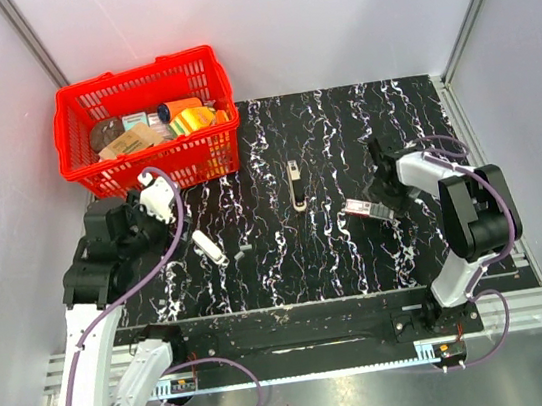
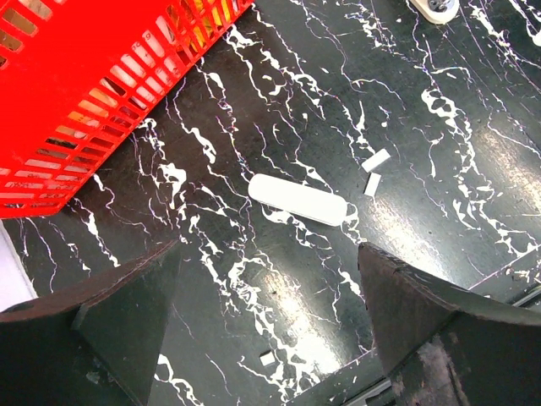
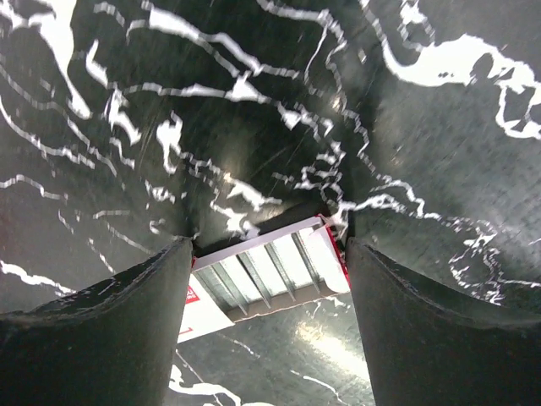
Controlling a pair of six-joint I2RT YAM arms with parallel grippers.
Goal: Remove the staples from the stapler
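Observation:
The stapler [image 1: 296,184], small and dark with a pale top strip, lies lengthwise at the table's middle, untouched by either gripper. To its right lies a small red-and-white box [image 1: 366,210], open, with rows of silvery staples [image 3: 269,269] showing inside. My right gripper [image 3: 269,245] is set around this box [image 3: 325,254], a finger against each side. My left gripper [image 2: 269,254] hovers open over bare table at the left, near the basket's front, with nothing between its fingers. Two short pale staple strips [image 2: 374,172] lie beyond it.
A red basket [image 1: 69,95] full of items stands at the back left, its wall [image 2: 84,101] close to my left gripper. A white oblong piece [image 1: 209,247] lies on the table ahead of the left fingers [image 2: 297,200]. Small pale bits [image 1: 242,250] lie beside it.

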